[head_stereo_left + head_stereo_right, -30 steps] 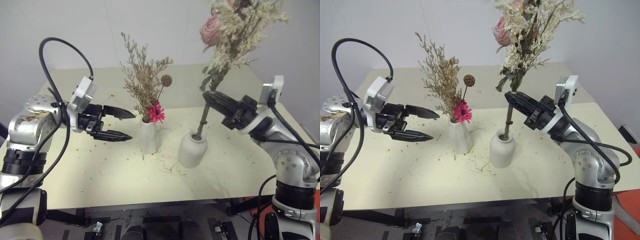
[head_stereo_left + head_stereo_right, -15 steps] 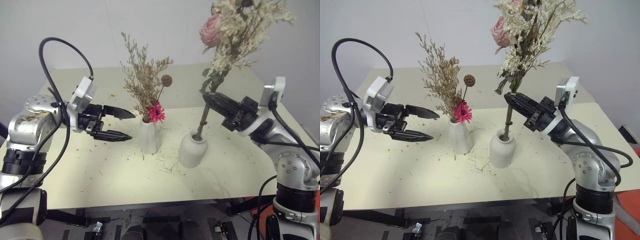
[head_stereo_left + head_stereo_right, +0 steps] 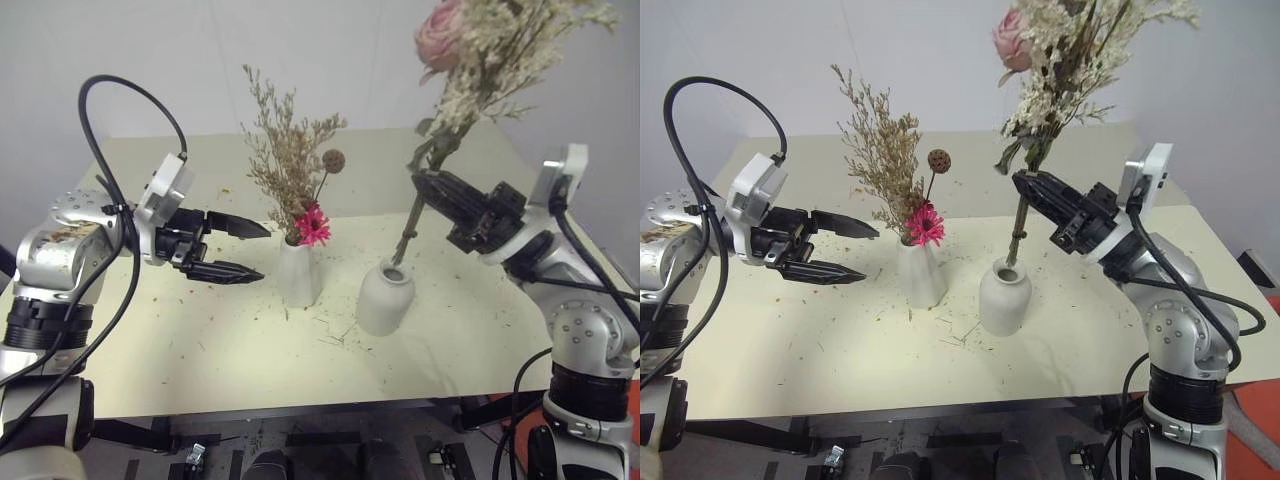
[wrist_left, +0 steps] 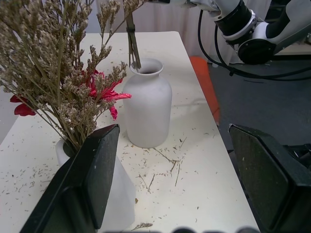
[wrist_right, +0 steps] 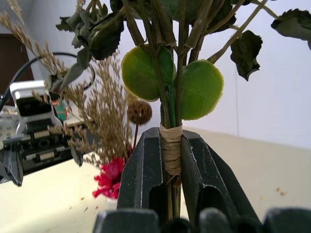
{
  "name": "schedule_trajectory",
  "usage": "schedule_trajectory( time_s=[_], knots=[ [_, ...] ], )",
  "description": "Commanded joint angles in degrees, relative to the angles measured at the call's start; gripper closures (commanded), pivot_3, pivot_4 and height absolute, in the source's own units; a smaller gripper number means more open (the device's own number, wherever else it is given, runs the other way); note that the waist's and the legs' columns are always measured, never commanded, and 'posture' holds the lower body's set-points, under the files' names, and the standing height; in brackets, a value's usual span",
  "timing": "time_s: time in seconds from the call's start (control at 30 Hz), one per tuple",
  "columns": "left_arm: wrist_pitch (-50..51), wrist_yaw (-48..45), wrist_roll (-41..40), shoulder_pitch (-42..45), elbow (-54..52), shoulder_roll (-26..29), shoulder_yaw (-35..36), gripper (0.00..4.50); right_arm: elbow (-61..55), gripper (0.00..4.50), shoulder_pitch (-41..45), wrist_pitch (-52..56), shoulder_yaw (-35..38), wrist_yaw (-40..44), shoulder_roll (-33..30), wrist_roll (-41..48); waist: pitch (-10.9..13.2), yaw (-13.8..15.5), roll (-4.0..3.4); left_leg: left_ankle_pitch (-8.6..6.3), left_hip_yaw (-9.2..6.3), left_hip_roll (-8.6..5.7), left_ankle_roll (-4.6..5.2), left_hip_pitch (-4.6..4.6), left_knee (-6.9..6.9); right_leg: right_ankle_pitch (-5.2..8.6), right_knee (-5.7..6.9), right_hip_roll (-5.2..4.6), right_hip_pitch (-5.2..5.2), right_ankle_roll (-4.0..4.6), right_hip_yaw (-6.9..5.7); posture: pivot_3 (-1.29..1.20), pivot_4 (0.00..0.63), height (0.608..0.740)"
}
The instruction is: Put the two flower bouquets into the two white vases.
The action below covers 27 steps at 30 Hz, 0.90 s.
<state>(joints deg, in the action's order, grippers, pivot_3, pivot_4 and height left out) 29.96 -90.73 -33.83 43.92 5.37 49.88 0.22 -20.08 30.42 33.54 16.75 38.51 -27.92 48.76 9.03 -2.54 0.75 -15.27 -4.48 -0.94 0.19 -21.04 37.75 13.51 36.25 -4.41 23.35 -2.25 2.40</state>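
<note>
While stem sits in dome vase [image 3: 385, 296], cream bouquet [image 3: 470, 75] leans up-right.

Silver arms, black cables, black jaws

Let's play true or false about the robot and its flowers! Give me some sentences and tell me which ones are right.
1. The dried-grass bunch stands in the tall vase. True.
2. The right gripper is empty. False: it clamps the cream-white bunch by its stems.
3. The left gripper holds a flower. False: it is open and empty.
4. The cream-white bunch's stems reach the dome-shaped vase. True.
</note>
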Motion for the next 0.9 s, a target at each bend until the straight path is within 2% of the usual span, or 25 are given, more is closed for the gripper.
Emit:
schedule_trajectory(
  time_s=[0.03,0.37,0.9],
  knots=[
    [-0.5,-0.5,-0.2,1.3,-0.7,0.2,0.7,0.62,-1.2,4.26,1.5,-2.1,2.3,0.1,-0.4,2.4,0.0,0.0,0.00,0.00,0.00,0.00,0.00,0.00,0.00,0.00,0.00,0.00,0.00,0.00,0.00,0.00,0.150,0.740],
    [-0.1,-0.4,-0.2,1.3,-0.9,0.2,0.6,0.62,-3.1,4.26,-1.6,-0.3,0.7,0.4,-1.8,6.0,0.0,0.0,0.00,0.00,0.00,0.00,0.00,0.00,0.00,0.00,0.00,0.00,0.00,0.00,0.01,0.00,0.150,0.740],
    [0.3,0.0,-0.4,0.9,-1.5,0.4,1.0,0.62,-1.2,4.26,-3.8,-1.0,-1.0,1.8,-1.7,4.5,0.0,0.0,0.00,0.00,0.00,0.00,0.00,0.00,0.00,0.00,0.00,0.00,0.00,0.00,0.00,0.00,0.150,0.740]
  ],
)
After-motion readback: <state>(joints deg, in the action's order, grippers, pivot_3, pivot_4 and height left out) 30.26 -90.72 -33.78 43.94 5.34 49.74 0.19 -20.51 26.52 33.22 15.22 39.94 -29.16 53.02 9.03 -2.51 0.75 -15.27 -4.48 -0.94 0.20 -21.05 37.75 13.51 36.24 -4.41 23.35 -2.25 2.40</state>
